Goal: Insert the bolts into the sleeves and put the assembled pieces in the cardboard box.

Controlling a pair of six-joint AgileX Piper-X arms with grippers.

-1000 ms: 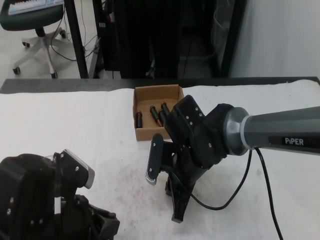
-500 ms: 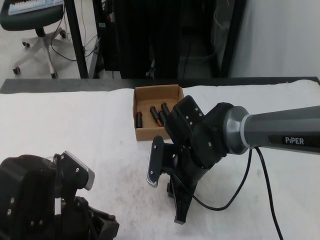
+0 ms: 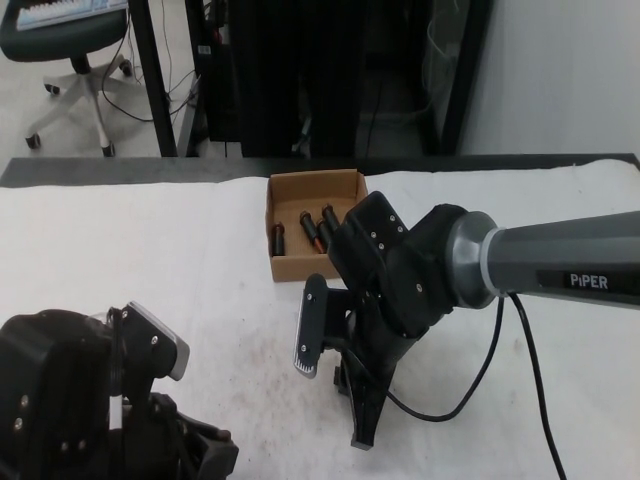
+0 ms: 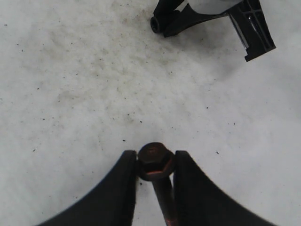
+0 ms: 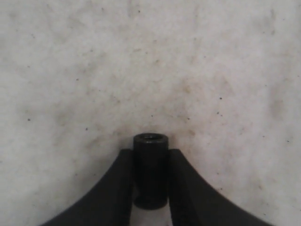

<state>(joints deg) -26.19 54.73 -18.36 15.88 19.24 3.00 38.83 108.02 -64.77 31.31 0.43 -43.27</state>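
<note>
Left wrist view: the left gripper (image 4: pixel 155 157) is clenched on a rust-brown bolt (image 4: pixel 155 163). Its two black fingers (image 4: pixel 117 197) press against either side of the hexagonal head, and the shank runs back between them toward the camera. The bolt is held just above the stained white bench cover (image 4: pixel 84 84). Farther off on the same cover, the other arm's black gripper can be seen.

In the right wrist view, the right gripper (image 5: pixel 150 153) is grasping a short black sleeve (image 5: pixel 150 174). The sleeve sits between the two fingertips with its open, hollow end pointing away from the camera, over the white cover.

In the high view, the right arm (image 3: pixel 420 270) comes in from the right edge and bends down at the centre of the frame. The left arm (image 3: pixel 70 390) fills the lower left corner. Just above the centre, behind the right arm's wrist, stands the open cardboard box (image 3: pixel 300 266). Four dark assembled pieces (image 3: pixel 310 230) lie inside it. A black cable (image 3: pixel 500 360) loops across the cover at the lower right.
</note>
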